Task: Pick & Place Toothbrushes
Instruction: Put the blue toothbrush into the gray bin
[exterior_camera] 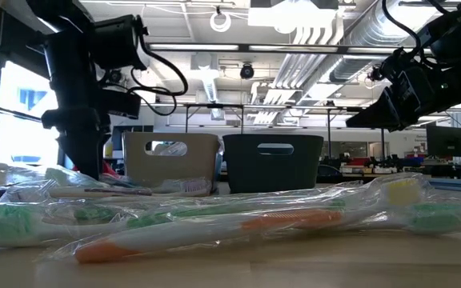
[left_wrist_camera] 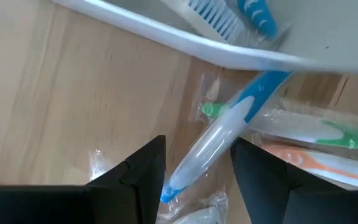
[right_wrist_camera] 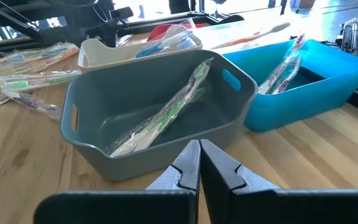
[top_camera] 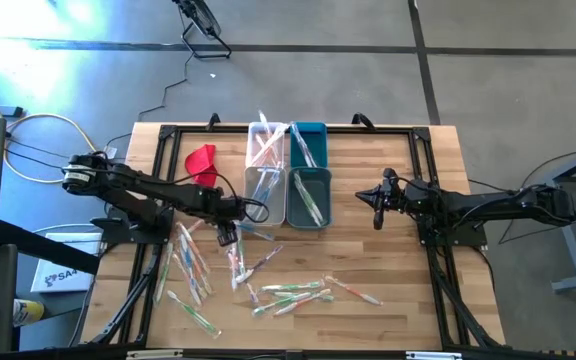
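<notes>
My left gripper (left_wrist_camera: pixel 194 174) has its fingers wide around a blue toothbrush (left_wrist_camera: pixel 229 134) on the table. Many toothbrushes (top_camera: pixel 268 290) are not yet sorted. Farther off, the bins (top_camera: pixel 308 197) hold a few. My right gripper (top_camera: pixel 378 205) waits, pinched together and empty.

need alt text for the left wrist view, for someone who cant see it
The left gripper hangs open over a wooden table, its two dark fingers either side of a wrapped blue and white toothbrush. Past it lie wrapped green and orange toothbrushes, with the pale rim of a bin holding another blue brush beyond.
</notes>
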Robot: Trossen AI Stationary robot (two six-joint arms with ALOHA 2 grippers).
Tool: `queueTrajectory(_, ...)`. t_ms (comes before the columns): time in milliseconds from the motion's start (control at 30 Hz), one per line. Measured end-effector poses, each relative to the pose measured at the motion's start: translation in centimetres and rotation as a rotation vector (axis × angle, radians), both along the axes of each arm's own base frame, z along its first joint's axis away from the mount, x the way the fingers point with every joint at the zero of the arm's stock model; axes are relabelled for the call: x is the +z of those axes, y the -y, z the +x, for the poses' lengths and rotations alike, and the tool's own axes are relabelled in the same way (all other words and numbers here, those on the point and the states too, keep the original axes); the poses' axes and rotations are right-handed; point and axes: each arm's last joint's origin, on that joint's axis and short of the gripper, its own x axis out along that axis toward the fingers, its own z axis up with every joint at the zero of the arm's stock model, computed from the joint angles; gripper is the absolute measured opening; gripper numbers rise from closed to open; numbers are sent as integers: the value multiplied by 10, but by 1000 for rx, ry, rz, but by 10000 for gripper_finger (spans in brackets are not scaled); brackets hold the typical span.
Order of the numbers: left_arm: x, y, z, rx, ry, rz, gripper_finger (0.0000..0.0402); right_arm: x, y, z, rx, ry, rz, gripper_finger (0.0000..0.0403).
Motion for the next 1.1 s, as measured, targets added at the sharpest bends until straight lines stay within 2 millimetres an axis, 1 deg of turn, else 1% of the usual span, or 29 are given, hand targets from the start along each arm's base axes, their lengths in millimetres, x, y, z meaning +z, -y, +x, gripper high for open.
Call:
queueTrajectory(333,0,0,0,-10,-6,6,171,0,0,0,0,0,0,3)
queueTrajectory(433,-2,0,-1,-25,-9,11,150,0,0,0,0,0,0,3)
queueTrajectory(533,-4,0,-3,-28,-11,7,121,0,0,0,1,0,0,3)
queueTrajectory(733,-5,2,-3,-46,-6,-47,73,0,0,0,1,0,0,3)
queueTrajectory(900,-5,4,-2,-74,-5,-128,52,0,0,0,1,0,0,3)
queueTrajectory(1100,-5,6,-1,-78,9,-171,30,0,0,0,1,0,0,3)
